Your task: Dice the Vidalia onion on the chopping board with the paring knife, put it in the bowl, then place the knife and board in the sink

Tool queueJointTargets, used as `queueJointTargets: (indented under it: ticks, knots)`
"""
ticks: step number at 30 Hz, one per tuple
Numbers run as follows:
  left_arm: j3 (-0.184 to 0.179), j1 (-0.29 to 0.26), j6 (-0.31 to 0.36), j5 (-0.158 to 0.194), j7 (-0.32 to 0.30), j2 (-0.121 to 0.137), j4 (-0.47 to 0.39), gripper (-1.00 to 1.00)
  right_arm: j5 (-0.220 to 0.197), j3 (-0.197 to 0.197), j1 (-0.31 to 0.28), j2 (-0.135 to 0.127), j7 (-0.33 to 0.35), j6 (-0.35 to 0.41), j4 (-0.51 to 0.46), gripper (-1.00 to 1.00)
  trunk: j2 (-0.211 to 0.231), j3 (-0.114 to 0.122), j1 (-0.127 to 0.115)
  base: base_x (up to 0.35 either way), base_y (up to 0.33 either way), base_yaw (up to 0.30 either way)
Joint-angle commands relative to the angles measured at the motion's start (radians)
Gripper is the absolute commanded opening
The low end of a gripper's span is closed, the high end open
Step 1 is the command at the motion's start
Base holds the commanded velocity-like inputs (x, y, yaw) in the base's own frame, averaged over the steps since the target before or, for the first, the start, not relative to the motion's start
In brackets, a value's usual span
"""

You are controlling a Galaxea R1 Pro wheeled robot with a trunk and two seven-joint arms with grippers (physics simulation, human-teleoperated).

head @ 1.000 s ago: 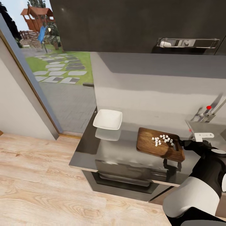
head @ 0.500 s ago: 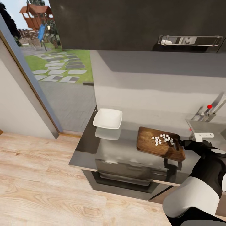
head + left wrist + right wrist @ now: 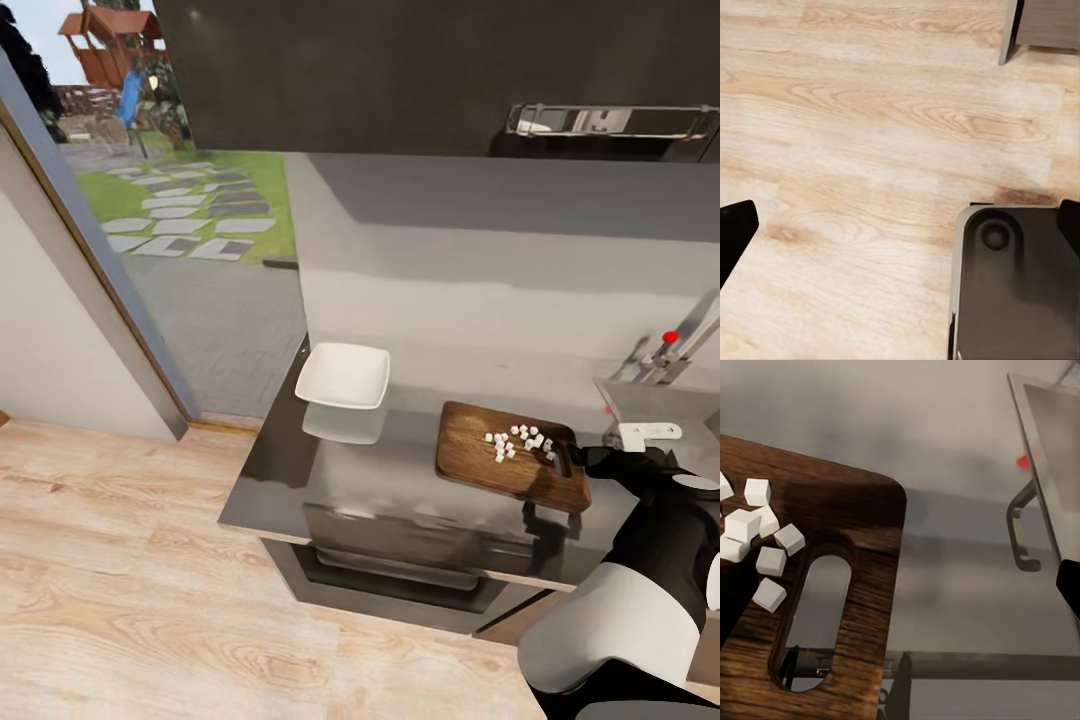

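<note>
White diced onion (image 3: 754, 544) lies beside the right jaws, seemingly spread, empty.

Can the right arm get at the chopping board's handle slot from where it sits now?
Probably yes. The right gripper sits at the chopping board's handle end; in the right wrist view the slot lies just ahead, empty, with the diced onion off to one side.

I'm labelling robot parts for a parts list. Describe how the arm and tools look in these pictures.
The right arm is built of bulky rounded segments: a large glossy white shell near the body, then black sections, with a small white bracket near the wrist. The right tool looks black. In the left wrist view the left tool's fingertips are plain black. No cables or markings can be made out.
</note>
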Motion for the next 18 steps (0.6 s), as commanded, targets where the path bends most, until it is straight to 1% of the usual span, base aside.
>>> queueJointTargets:
  ticks: [1, 18]
  knots:
    - [-0.007, 0.000, -0.002, 0.008, 0.006, 0.002, 0.000, 1.00, 0.005, -0.002, -0.002, 0.001, 0.006, 0.002, -0.002, 1.00, -0.002, -0.002, 0.001, 0.000, 0.000, 0.000]
    - [-0.007, 0.000, -0.002, 0.008, 0.006, 0.002, 0.001, 1.00, 0.005, -0.002, -0.002, 0.001, 0.007, 0.002, -0.002, 1.00, -0.002, -0.010, 0.001, 0.000, 0.000, 0.000]
